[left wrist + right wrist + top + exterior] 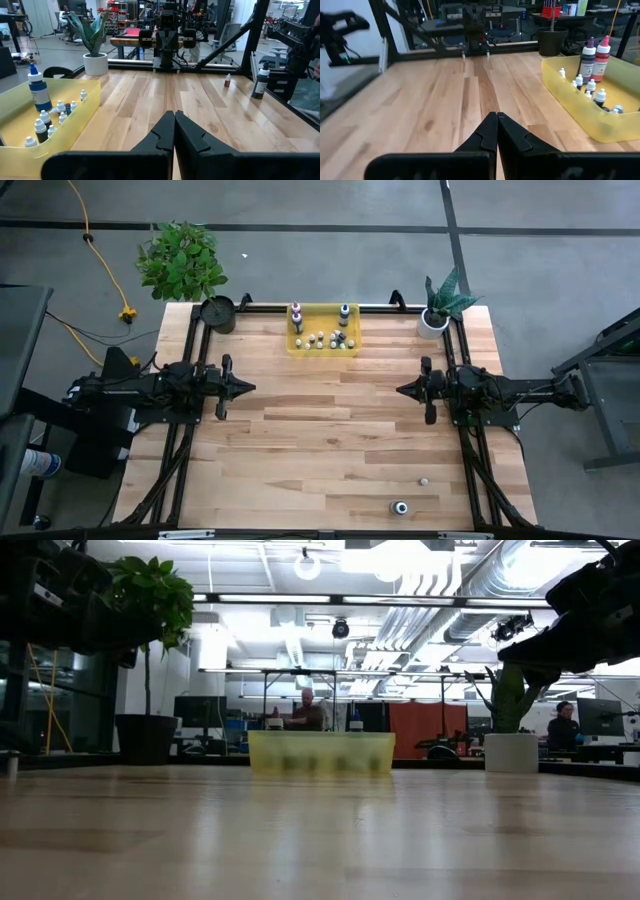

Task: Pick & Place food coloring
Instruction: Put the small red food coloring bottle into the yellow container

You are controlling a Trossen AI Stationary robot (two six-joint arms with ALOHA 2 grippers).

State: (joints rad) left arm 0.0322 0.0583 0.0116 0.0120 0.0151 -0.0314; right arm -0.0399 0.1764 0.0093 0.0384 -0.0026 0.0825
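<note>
Yellow bin (322,330) at the far edge of the worktop (320,440) already holds most food coloring bottles (325,340); two upright strays (399,507) stand near-right, nearer the right gripper (402,389). Both it and the left gripper (250,387) hover clenched, empty.

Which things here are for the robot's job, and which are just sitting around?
For the job: food coloring bottles in the yellow bin; two loose bottles near the front edge; left gripper and right gripper, both shut.

Just sitting around: leafy plant, black pot, white-potted plant.
</note>
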